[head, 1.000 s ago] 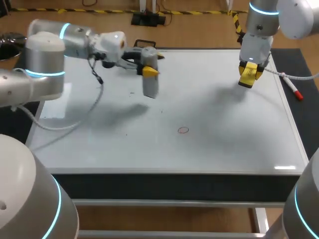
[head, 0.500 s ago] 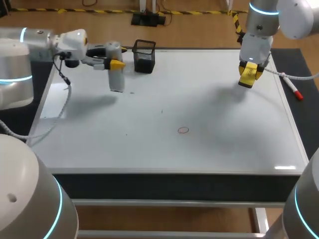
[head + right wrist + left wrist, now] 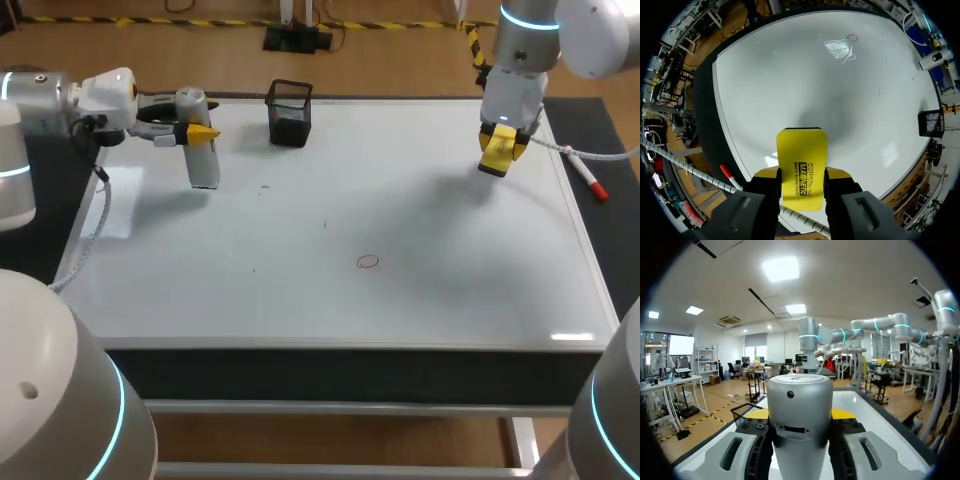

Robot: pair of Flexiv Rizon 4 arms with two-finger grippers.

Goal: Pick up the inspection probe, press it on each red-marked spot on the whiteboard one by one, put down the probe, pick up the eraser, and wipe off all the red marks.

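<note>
The grey cylindrical probe (image 3: 204, 166) is held above the far-left part of the whiteboard (image 3: 450, 300), with my left gripper (image 3: 200, 132) shut on it. In the left wrist view the probe (image 3: 800, 425) stands between the yellow fingertips (image 3: 843, 414). My right gripper (image 3: 499, 152) hovers over the board's far right, shut on the yellow eraser (image 3: 801, 162). A small red ring mark (image 3: 368, 262) lies near the board's middle. The right wrist view also catches this red mark (image 3: 852, 37) far ahead.
A black mesh cup (image 3: 289, 113) stands at the board's far edge, to the right of the probe. A red-tipped marker (image 3: 590, 182) lies on the right rim beside a white cable. A few faint dark specks dot the board.
My left arm has swung left with the probe, from in front of the mesh cup to the board's far-left part. The right arm and eraser have kept still.
</note>
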